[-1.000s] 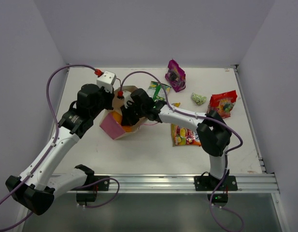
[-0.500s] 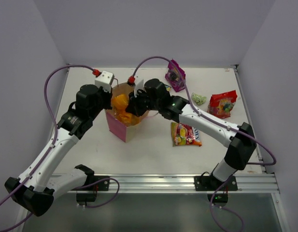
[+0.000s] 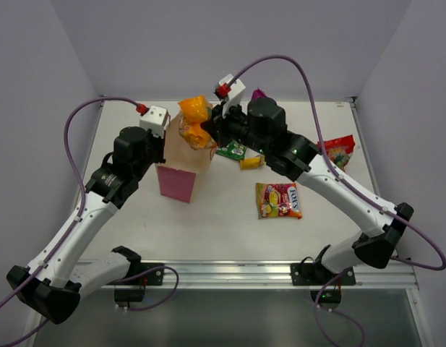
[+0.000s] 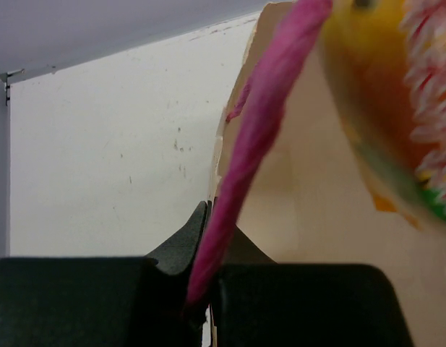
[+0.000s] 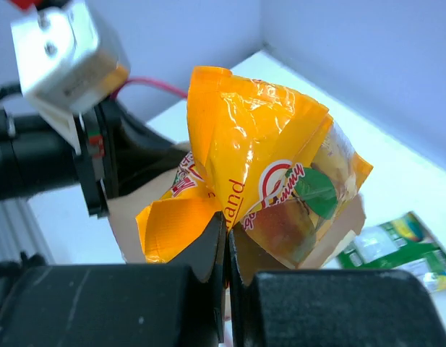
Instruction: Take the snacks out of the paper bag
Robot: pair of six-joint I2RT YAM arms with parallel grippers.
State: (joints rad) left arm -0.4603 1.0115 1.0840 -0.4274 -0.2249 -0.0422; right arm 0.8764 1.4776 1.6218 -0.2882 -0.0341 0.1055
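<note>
The paper bag (image 3: pixel 176 182) stands upright at centre left, beige with a pink side. My left gripper (image 3: pixel 162 149) is shut on the bag's beige rim (image 4: pixel 260 137), which runs down between its fingers (image 4: pixel 185 242). My right gripper (image 3: pixel 208 131) is shut on an orange snack packet (image 3: pixel 194 120), held in the air above the bag's mouth. In the right wrist view the crumpled orange packet (image 5: pixel 266 163) fans out above the pinching jaws of the right gripper (image 5: pixel 228 230), with the bag (image 5: pixel 132 220) below it. The same packet shows blurred in the left wrist view (image 4: pixel 396 101).
Other snacks lie on the table: a green packet (image 3: pixel 232 150), a small yellow one (image 3: pixel 251 162), a yellow-red candy bag (image 3: pixel 279 200), a red packet (image 3: pixel 340 150) at the right. A magenta packet (image 3: pixel 259 93) peeks from behind the right arm. Walls close in at the back and sides.
My right gripper has risen out of the bag with the orange packet, moving up and back. The bag has come upright under the left gripper's hold.
</note>
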